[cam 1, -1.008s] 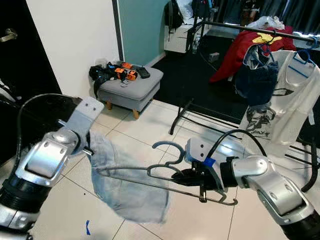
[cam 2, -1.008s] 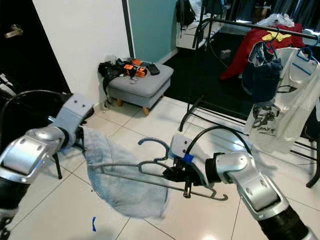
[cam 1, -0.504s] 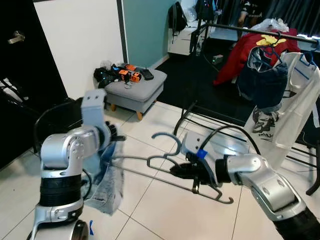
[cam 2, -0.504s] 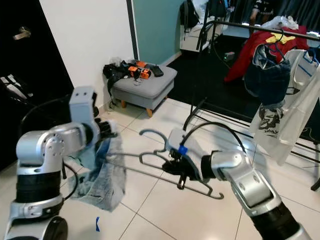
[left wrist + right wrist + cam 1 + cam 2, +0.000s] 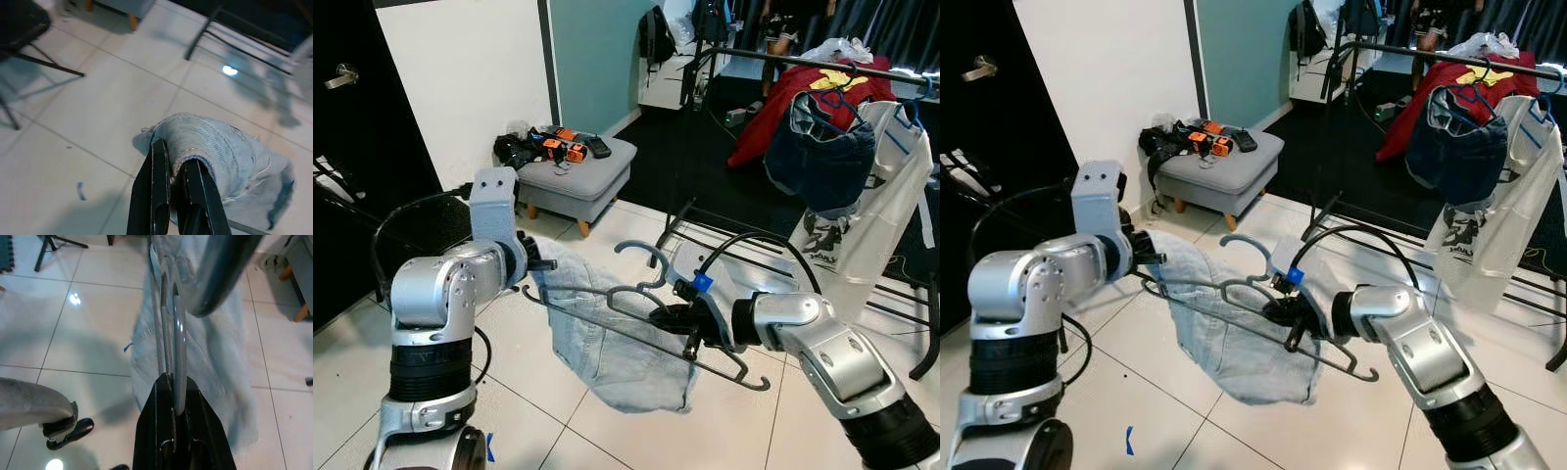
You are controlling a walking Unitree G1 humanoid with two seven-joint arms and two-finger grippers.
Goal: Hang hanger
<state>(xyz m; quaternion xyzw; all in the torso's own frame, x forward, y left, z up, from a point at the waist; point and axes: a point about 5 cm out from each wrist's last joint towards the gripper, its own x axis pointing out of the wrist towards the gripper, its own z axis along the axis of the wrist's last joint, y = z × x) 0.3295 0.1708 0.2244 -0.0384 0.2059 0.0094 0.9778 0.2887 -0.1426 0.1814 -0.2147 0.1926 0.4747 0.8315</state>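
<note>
A dark metal hanger (image 5: 646,299) with a curved hook is held level over the white tiles. My right gripper (image 5: 683,319) is shut on its middle, just below the hook; the hanger's rods (image 5: 171,338) run out from between the fingers. A pale blue denim garment (image 5: 617,338) hangs behind the hanger's left half. My left gripper (image 5: 540,266) is shut on the denim's upper left edge (image 5: 195,139), holding it up beside the hanger's left end.
A black clothes rail (image 5: 822,64) at the back right carries a red garment, dark denim (image 5: 818,147) and a white printed shirt (image 5: 867,211). Its frame feet stand on the tiles. A grey footstool (image 5: 573,176) with gear sits by the white wall, back left.
The left gripper has lifted the denim and swung it out behind the hanger, where it had hung bunched below the arm. The hanger rose slightly. The camera shifted a little.
</note>
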